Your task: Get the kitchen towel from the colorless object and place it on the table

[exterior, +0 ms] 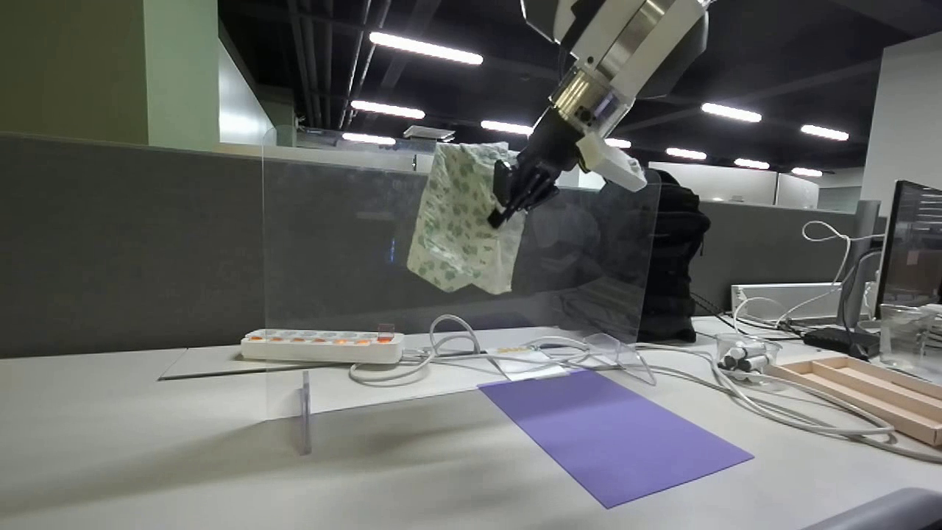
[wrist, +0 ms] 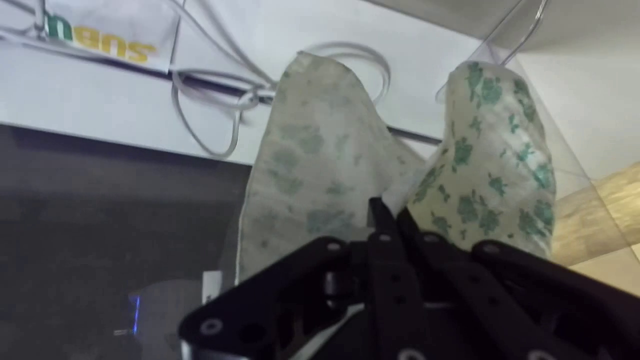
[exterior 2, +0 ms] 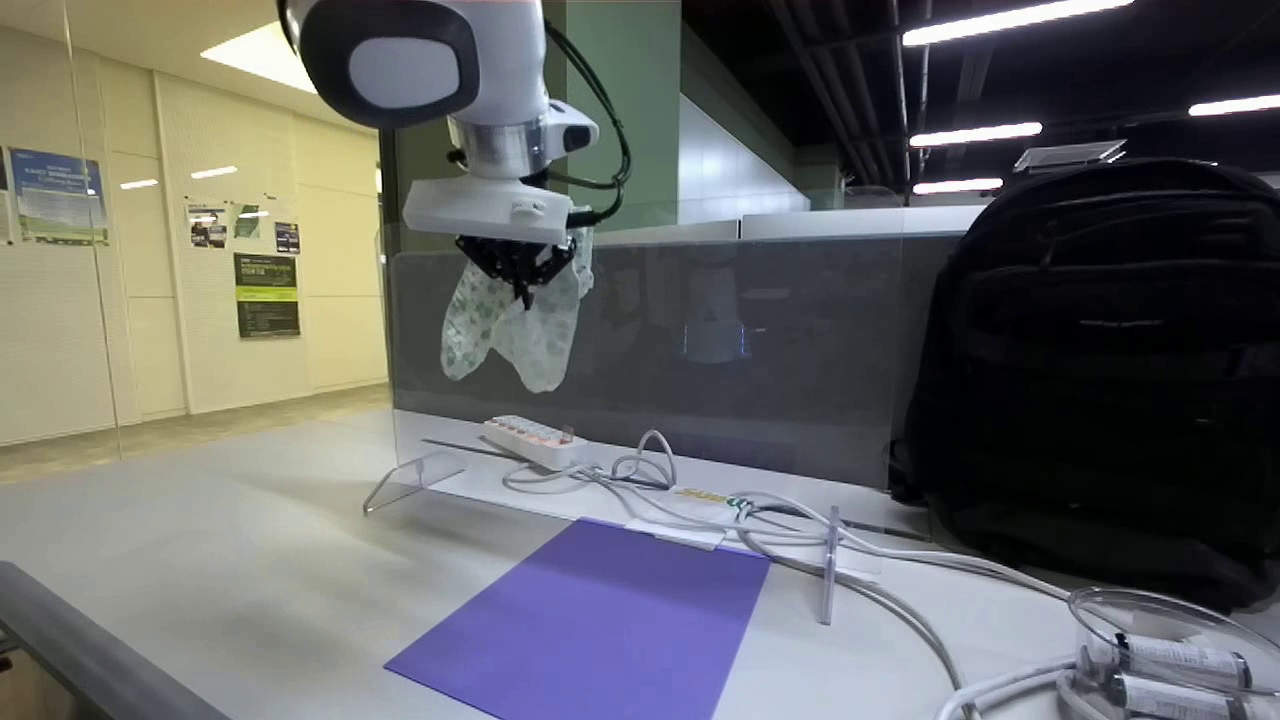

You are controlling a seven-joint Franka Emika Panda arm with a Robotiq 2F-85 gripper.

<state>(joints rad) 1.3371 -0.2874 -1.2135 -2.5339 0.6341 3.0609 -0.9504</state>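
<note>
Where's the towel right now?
In an exterior view, the towel hangs pinched in the gripper, upper left of centre, with the power strip below it in the picture; whether the towel touches the clear panel is unclear.

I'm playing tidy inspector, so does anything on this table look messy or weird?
Yes, the white cords look messy: they loop and cross each other behind the clear screen instead of lying neatly. I can't see any spill or damage.
</note>
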